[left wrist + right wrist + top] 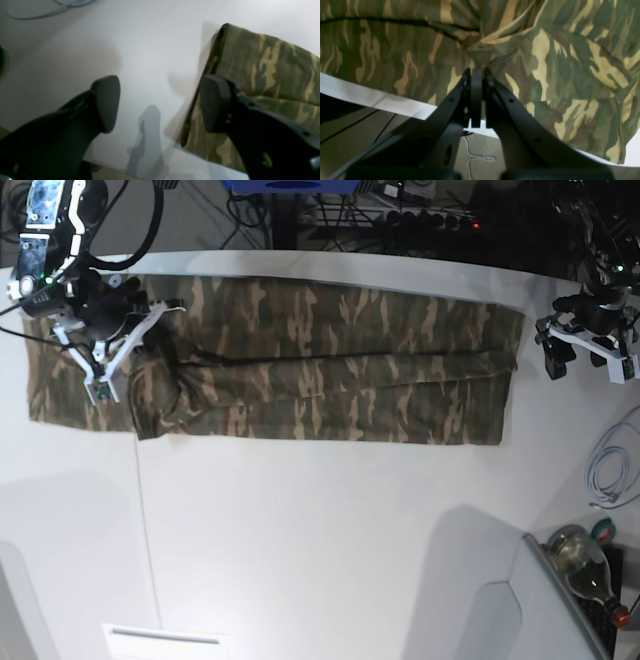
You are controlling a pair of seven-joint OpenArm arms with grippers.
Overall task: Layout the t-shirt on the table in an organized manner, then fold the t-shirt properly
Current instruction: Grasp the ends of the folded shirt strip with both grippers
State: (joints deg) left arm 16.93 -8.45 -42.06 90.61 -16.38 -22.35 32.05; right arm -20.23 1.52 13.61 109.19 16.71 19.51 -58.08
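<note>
Camouflage cloth in olive, brown and tan fills most of what my right wrist sees: the t-shirt [320, 360] lies as a long band across the far half of the white desk [320, 530], folded lengthwise, with its near edge running straight and a bunched patch toward its left end in the base view. My right hand [477, 71] is there at that bunched end, fingers pressed together with their tips against a small raised pucker of the fabric; they look to be pinching that fold, though the tips themselves hide the contact. That arm reaches in from the far left corner, the wrist angled down over the cloth. My left hand [160, 102] hangs at the opposite end, off the shirt's short edge, with its two dark pads [107, 102] spread wide and nothing between them but bare desk. One pad sits over the desk, the other overlaps the shirt's edge in the wrist view, without gripping it. A pale blue cable [47, 8] curls on the desk beyond that hand.
</note>
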